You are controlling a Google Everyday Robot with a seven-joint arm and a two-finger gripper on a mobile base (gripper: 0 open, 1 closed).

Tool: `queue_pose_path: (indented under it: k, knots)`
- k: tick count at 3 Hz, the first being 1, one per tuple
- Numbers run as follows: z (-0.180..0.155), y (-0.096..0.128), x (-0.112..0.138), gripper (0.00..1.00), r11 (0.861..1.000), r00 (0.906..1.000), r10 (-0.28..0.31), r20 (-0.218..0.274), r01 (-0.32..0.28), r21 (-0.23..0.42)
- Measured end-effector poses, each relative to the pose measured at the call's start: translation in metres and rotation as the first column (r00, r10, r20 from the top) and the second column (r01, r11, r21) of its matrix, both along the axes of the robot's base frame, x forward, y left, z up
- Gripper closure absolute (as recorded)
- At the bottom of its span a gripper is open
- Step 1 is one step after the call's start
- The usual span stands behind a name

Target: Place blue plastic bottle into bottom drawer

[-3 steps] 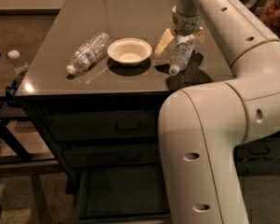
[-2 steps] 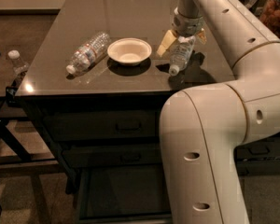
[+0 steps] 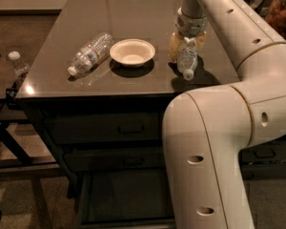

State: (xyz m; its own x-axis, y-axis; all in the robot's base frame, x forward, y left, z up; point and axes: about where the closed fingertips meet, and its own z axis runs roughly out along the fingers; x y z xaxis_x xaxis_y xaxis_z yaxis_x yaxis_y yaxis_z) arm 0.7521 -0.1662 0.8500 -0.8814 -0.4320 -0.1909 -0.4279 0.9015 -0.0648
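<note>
Blue plastic bottle (image 3: pixel 187 61) between the open fingers at the tabletop.
Gripper (image 3: pixel 188 45) is closing around its upper end, cap tilted downward; bottom drawer (image 3: pixel 124 194) open well below the gripper.

The dark tabletop (image 3: pixel 133 13) carries a clear ribbed bottle (image 3: pixel 90 54) lying left of centre and a white bowl (image 3: pixel 132 52) mid-frame. Right of them, the gripper (image 3: pixel 189 41) meets the blue plastic bottle (image 3: pixel 187 61).
</note>
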Motion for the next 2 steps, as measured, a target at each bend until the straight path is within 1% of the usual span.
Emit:
queue_pose_path:
  k: [2]
  knots:
    - [0.0,0.0,0.0,0.87,1.0,1.0,0.0,0.0,0.0,0.0]
